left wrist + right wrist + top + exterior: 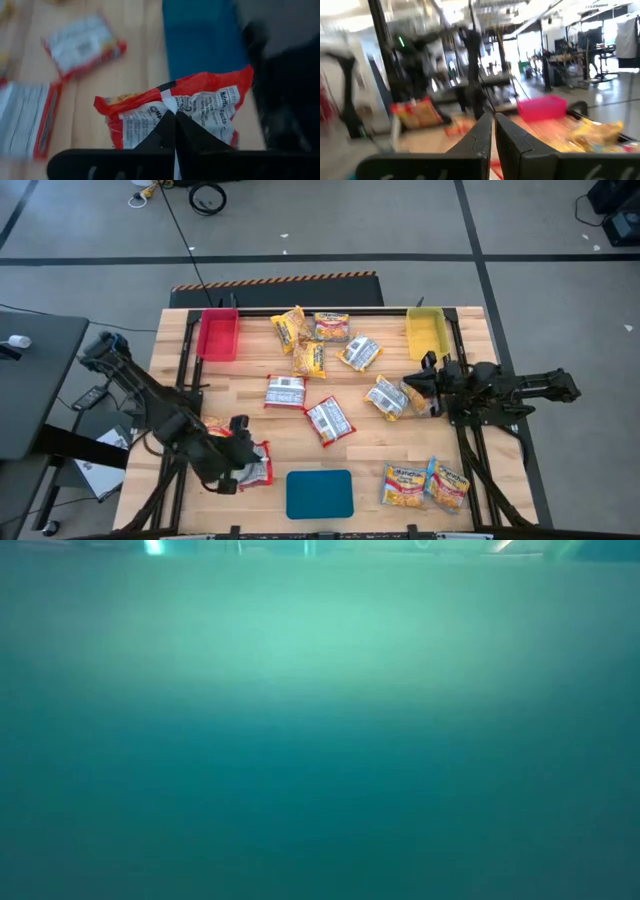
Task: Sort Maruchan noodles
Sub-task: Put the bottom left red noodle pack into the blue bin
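Several Maruchan packets lie flat across the wooden table, among them a far cluster [309, 358], two silvery backs [285, 392] [329, 420] and a near-right pair [403, 483]. My left gripper [243, 463] [175, 112] is at the near-left, shut on a red-trimmed packet [258, 466] whose white printed back faces the wrist camera. My right gripper [425, 387] [493, 117] is at the right, level and pointing toward the table's left, shut on nothing. The low view shows only a teal blur. My left gripper pinches the red-trimmed packet between both fingers at the middle of one long edge [172, 106], fingers lying across that edge. The crumpled wrapper stands out beyond the fingertips, its printed back showing. It is clear of the table. My right gripper has nothing between its nearly closed fingers, coming level from the table's right. From above, a yellow-orange packet [412, 398] sits right beside the fingertips, next to a silvery packet [388, 396].
A red bin [218, 335] stands at the far-left corner and a yellow bin [426, 332] at the far-right. A flat teal tray [319, 493] lies at the near edge, just right of my left gripper. An orange packet [215, 427] lies under the left arm.
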